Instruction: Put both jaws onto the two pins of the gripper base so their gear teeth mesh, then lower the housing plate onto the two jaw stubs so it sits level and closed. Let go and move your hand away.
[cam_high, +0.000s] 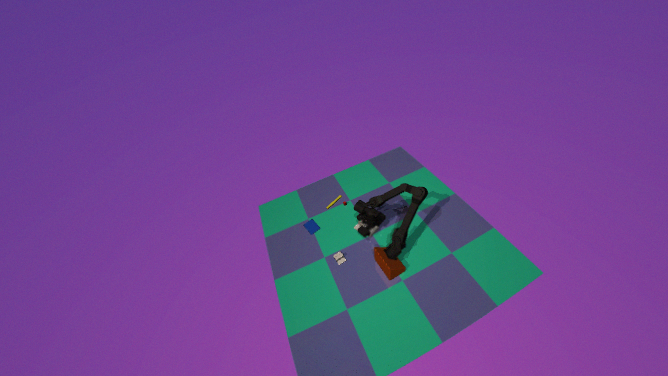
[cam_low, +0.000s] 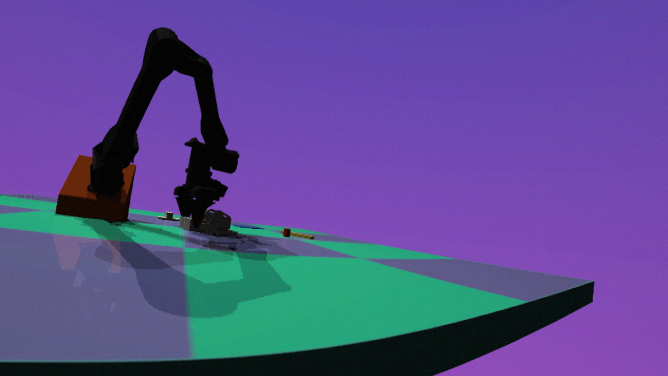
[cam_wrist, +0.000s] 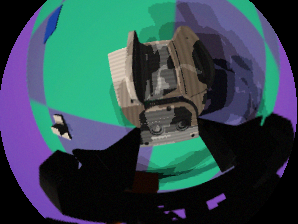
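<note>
A large beige part (cam_low: 218, 221) (cam_wrist: 192, 75) with two raised cheeks stands near the middle of the checkered board. Its near end shows two round features. My gripper (cam_high: 367, 231) (cam_low: 196, 224) (cam_wrist: 166, 124) is low over the board, its dark fingers on either side of that near end, shut on it. Two small whitish pieces close together (cam_high: 339, 258) (cam_wrist: 60, 127) lie apart from it; the exterior view shows a short stub (cam_low: 169, 215) standing there. Which of the named parts each is, and whether any teeth mesh, I cannot tell. The fingers and shadow hide part of the beige part.
A blue square (cam_high: 311, 226) (cam_wrist: 53, 22), a yellow stick (cam_high: 334, 202) (cam_low: 303, 235) and a small red block (cam_high: 345, 203) (cam_low: 286, 232) lie beyond my gripper. The orange arm base (cam_high: 389, 265) (cam_low: 90, 202) is close behind it.
</note>
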